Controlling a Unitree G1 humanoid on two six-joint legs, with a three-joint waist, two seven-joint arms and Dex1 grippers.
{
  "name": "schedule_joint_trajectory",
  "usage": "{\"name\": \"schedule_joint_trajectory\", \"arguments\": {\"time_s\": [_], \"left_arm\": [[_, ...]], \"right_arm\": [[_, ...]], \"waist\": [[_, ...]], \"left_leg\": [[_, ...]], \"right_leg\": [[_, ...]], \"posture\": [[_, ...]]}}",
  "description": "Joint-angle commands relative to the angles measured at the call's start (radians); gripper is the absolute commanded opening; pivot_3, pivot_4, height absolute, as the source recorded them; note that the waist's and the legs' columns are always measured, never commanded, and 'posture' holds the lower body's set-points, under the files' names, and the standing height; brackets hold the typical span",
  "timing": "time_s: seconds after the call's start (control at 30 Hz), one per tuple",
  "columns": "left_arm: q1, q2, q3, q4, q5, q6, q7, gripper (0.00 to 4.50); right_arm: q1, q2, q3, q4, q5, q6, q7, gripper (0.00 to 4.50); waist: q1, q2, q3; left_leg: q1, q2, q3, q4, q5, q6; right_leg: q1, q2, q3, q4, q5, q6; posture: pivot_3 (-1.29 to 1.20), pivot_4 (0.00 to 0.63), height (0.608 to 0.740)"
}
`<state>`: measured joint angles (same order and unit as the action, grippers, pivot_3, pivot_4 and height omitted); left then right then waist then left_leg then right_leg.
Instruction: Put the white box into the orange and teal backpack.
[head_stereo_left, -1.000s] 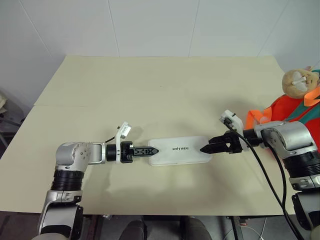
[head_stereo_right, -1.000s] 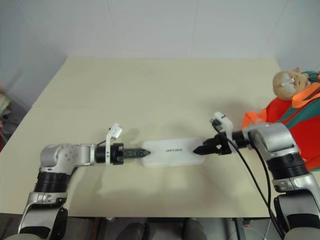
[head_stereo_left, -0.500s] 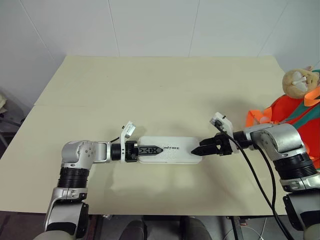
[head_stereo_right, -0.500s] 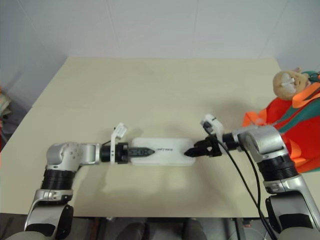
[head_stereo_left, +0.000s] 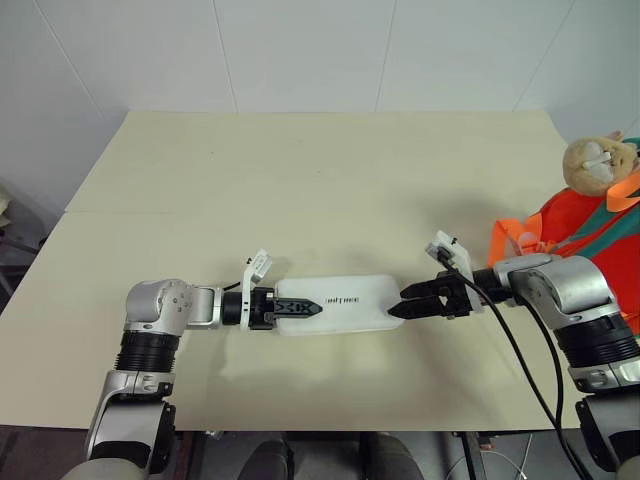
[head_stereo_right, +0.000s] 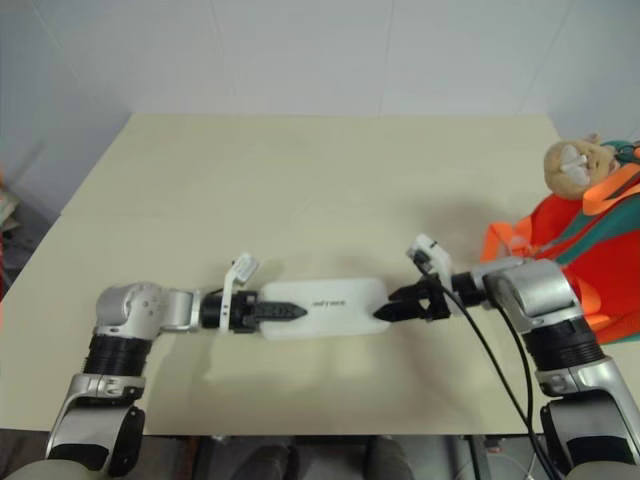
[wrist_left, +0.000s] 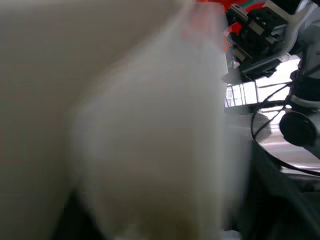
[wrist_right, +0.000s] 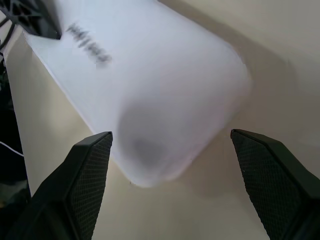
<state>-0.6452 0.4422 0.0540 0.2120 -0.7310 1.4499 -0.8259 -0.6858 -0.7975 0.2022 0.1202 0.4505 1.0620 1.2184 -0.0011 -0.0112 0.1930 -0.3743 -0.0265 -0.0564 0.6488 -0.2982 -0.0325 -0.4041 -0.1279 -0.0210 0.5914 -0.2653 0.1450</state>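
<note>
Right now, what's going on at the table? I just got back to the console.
The robot is working on the white box, which lies flat near the table's front edge. The left gripper has a finger over the box's left end, though a firm grip cannot be confirmed. The right gripper is open, its fingers on either side of the box's right end without touching. The orange and teal backpack waits at the table's right edge; the box is not in it.

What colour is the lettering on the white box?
Dark, nearly black, on the white box; it reads clearest in the left eye view.
</note>
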Motion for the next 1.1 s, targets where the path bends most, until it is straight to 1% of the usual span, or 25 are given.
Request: {"name": "schedule_joint_trajectory", "arguments": {"time_s": [0.03, 0.07, 0.1, 0.17, 0.3, 0.33, 0.4, 0.43, 0.53, 0.57, 0.6, 0.73, 0.8, 0.97, 1.03, 1.1], "left_arm": [[-0.006, 0.024, -0.005, -0.011, -0.01, 0.019, -0.005, 1.48], [-0.005, 0.029, -0.004, -0.015, -0.015, 0.024, -0.007, 1.3], [-0.004, 0.032, -0.002, -0.018, -0.019, 0.028, -0.008, 1.23], [-0.001, 0.038, 0.005, -0.027, -0.026, 0.032, -0.009, 1.23], [0.026, 0.055, 0.035, -0.097, -0.059, 0.008, -0.025, 1.23], [0.03, 0.045, 0.068, -0.103, -0.076, 0.006, -0.017, 1.23], [0.061, 0.061, 0.098, -0.163, -0.101, -0.06, -0.056, 1.23], [0.073, 0.069, 0.104, -0.184, -0.106, -0.082, -0.069, 1.23], [0.118, 0.104, 0.114, -0.243, -0.109, -0.18, -0.128, 1.23], [0.125, 0.109, 0.117, -0.248, -0.113, -0.196, -0.137, 1.23], [0.128, 0.111, 0.119, -0.249, -0.116, -0.203, -0.14, 1.23], [0.145, 0.134, 0.094, -0.275, -0.13, -0.28, -0.233, 1.23], [0.144, 0.129, 0.069, -0.272, -0.116, -0.314, -0.252, 1.23], [0.136, 0.132, 0.004, -0.255, -0.083, -0.391, -0.297, 1.23], [0.131, 0.134, -0.015, -0.247, -0.077, -0.412, -0.309, 1.23], [0.126, 0.135, -0.03, -0.236, -0.069, -0.431, -0.317, 1.23]], "right_arm": [[0.024, -0.044, 0.014, -0.039, -0.005, -0.05, 0.043, 4.5], [0.036, -0.054, 0.012, -0.042, -0.007, -0.059, 0.046, 4.5], [0.045, -0.061, 0.011, -0.043, -0.007, -0.065, 0.048, 4.5], [0.066, -0.073, -0.003, -0.051, -0.007, -0.077, 0.041, 4.5], [0.125, -0.08, -0.113, -0.087, 0.025, -0.077, -0.019, 4.5], [0.14, -0.078, -0.152, -0.103, 0.04, -0.066, -0.039, 4.5], [0.192, -0.082, -0.29, -0.162, 0.094, -0.032, -0.085, 4.5], [0.212, -0.083, -0.336, -0.186, 0.115, -0.017, -0.103, 4.5], [0.333, -0.07, -0.577, -0.307, 0.213, 0.01, -0.151, 4.5], [0.362, -0.065, -0.629, -0.338, 0.237, 0.016, -0.167, 4.5], [0.379, -0.061, -0.655, -0.357, 0.254, 0.02, -0.18, 4.5], [0.512, -0.029, -0.904, -0.507, 0.297, 0.03, -0.305, 4.5], [0.573, -0.031, -0.988, -0.549, 0.299, 0.031, -0.344, 4.5], [0.712, -0.053, -1.124, -0.57, 0.254, 0.003, -0.413, 4.5], [0.739, -0.062, -1.15, -0.552, 0.235, -0.008, -0.443, 4.5], [0.741, -0.064, -1.142, -0.516, 0.196, -0.03, -0.494, 4.5]], "waist": [[0.001, 0.0, 0.0], [0.0, 0.0, 0.0], [0.0, 0.0, 0.0], [0.0, 0.0, 0.0], [0.0, 0.0, 0.0], [0.0, 0.0, 0.0], [0.002, 0.0, 0.0], [0.003, -0.001, 0.0], [0.007, 0.0, 0.0], [0.012, 0.0, 0.0], [0.015, 0.0, 0.0], [0.027, -0.001, 0.0], [0.031, 0.0, 0.0], [0.027, -0.001, 0.0], [0.023, 0.0, 0.0], [0.017, 0.0, 0.0]], "left_leg": [[0.0, 0.0, 0.0, 0.0, 0.0, 0.0], [0.0, 0.0, 0.0, 0.001, 0.0, 0.0], [0.0, 0.0, 0.0, 0.001, 0.0, 0.0], [0.0, 0.0, 0.0, 0.001, 0.0, 0.0], [0.0, 0.001, 0.001, 0.0, 0.0, 0.0], [0.0, 0.001, 0.001, 0.0, 0.0, 0.0], [-0.001, 0.001, 0.003, 0.0, 0.0, 0.0], [-0.003, 0.001, 0.003, 0.0, 0.0, 0.0], [-0.004, 0.001, 0.004, -0.001, 0.0, -0.001], [-0.004, 0.001, 0.004, -0.001, 0.0, -0.001], [-0.004, 0.001, 0.004, -0.001, -0.001, -0.001], [-0.004, 0.001, 0.006, 0.0, -0.001, 0.0], [-0.004, 0.001, 0.006, 0.001, -0.001, 0.0], [-0.002, 0.001, 0.008, 0.002, -0.004, 0.006], [-0.001, 0.001, 0.009, 0.002, -0.006, 0.01], [0.0, 0.001, 0.012, 0.002, -0.006, 0.011]], "right_leg": [[0.0, 0.0, 0.0, 0.0, 0.0, 0.0], [0.0, 0.0, 0.0, 0.0, 0.0, 0.0], [0.0, 0.0, 0.0, 0.0, 0.0, 0.0], [0.0, 0.0, 0.0, 0.0, 0.0, 0.0], [-0.001, 0.0, 0.001, 0.001, 0.0, 0.0], [-0.002, 0.0, 0.002, 0.001, 0.0, 0.0], [-0.004, 0.0, 0.004, 0.002, 0.0, 0.0], [-0.006, 0.0, 0.004, 0.002, 0.0, 0.0], [-0.007, 0.0, 0.004, 0.001, 0.0, 0.0], [-0.007, 0.0, 0.003, 0.0, 0.0, 0.0], [-0.007, 0.0, 0.003, 0.0, 0.0, 0.0], [-0.006, 0.0, 0.005, 0.0, 0.0, 0.0], [-0.006, 0.0, 0.005, -0.002, 0.0, 0.0], [-0.005, 0.0, 0.007, -0.002, 0.0, 0.001], [-0.005, 0.0, 0.008, -0.001, 0.0, 0.001], [-0.005, 0.0, 0.01, -0.001, 0.0, 0.0]], "posture": [[0.0, 0.15, 0.74], [0.0, 0.15, 0.74], [0.0, 0.15, 0.74], [0.0, 0.15, 0.74], [0.0, 0.15, 0.74], [0.0, 0.15, 0.74], [0.0, 0.15, 0.74], [0.0, 0.15, 0.74], [0.0, 0.15, 0.74], [0.0, 0.15, 0.74], [0.0, 0.15, 0.74], [0.0, 0.15, 0.74], [0.0, 0.15, 0.74], [0.0, 0.15, 0.74], [0.0, 0.15, 0.74], [0.0, 0.15, 0.74]]}}
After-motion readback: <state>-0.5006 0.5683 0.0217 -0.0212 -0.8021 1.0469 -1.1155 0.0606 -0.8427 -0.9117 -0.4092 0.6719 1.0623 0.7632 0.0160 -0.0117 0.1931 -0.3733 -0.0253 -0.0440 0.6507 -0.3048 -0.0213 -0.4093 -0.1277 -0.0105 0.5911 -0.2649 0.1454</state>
